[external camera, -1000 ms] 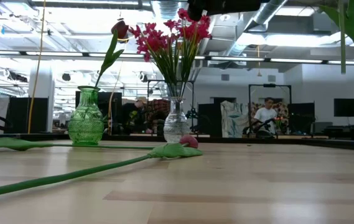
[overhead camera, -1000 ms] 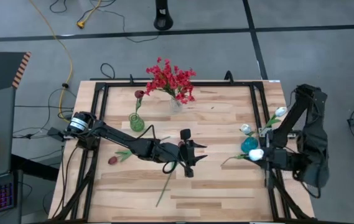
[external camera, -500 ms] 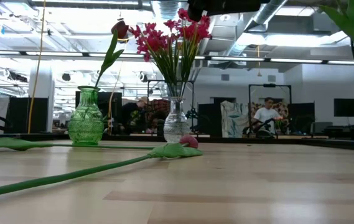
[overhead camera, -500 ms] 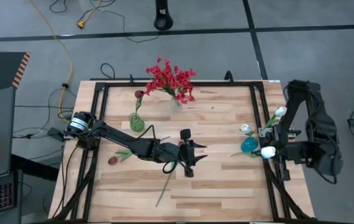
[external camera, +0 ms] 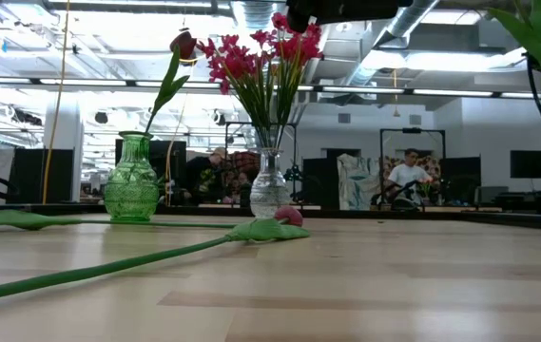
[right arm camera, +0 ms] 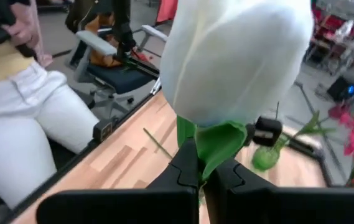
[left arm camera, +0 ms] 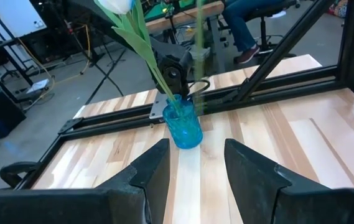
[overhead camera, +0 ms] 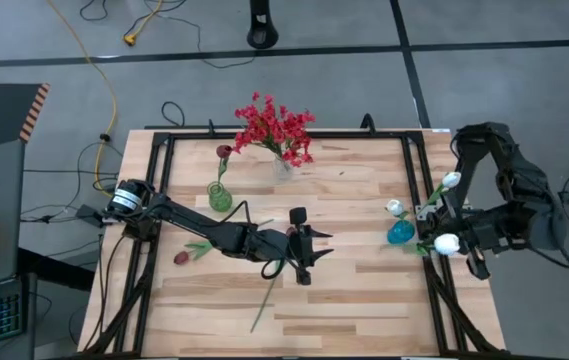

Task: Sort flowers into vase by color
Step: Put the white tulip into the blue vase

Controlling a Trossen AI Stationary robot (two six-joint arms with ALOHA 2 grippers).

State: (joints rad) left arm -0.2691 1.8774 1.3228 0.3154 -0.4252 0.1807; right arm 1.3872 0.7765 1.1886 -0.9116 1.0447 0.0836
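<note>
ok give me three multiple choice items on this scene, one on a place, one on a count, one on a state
1. Where do the red sprays stand?
A. in the green vase
B. in the clear vase
C. in the blue vase

2. How many white tulips already stand in the blue vase?
A. none
B. two
C. four

3. What is the right end effector doing?
A. hanging open
B. shut on a maroon bud
C. shut on a white tulip stem

Answers:
1 B, the low view shows their stems in the clear vase.
2 B, the high view shows two white blooms above it.
3 C, the right wrist view shows its fingers pinched just below the white tulip.
</note>
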